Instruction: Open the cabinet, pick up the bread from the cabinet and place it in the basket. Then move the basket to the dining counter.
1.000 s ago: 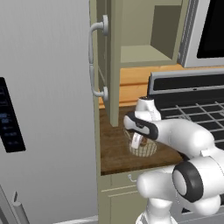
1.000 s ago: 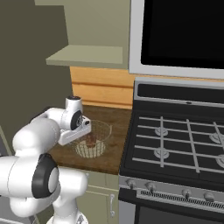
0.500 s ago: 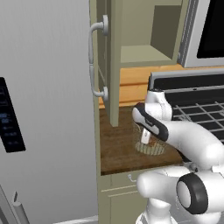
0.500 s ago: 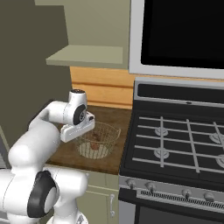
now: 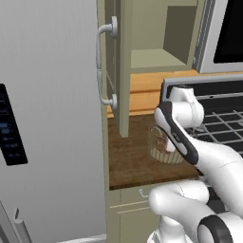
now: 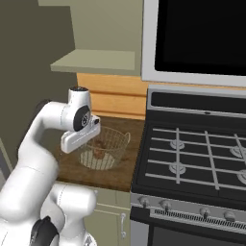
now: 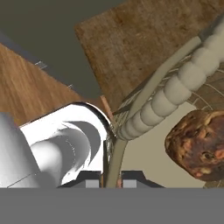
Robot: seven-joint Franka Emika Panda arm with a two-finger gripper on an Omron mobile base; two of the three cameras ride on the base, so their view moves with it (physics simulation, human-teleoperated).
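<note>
your gripper (image 7: 110, 178) is clamped on the basket (image 6: 106, 148), its 2 fingertips (image 7: 89, 179) pinched on the rim wire at the side nearest the arm; in the hand view you can see the ribbed rim and a thin tan wire running down between the tips. the basket is held above the short dark wood worktop (image 5: 133, 159), near the edge that meets the stove (image 6: 202, 168), about midway between the front edge and the wooden back panel. the bread (image 7: 199, 143) lies inside the basket on its pale base, a rough brown lump, and you can make it out dimly through the mesh in the right base view (image 6: 98, 153). the cabinet (image 5: 124, 61) is open: its door stands edge-on toward you in the left base view, curved silver handle (image 5: 103, 66) facing left, over the left part of the worktop, with a bare pale shelf (image 6: 98, 61) above the basket. the basket's base is not touching the wood.
</note>
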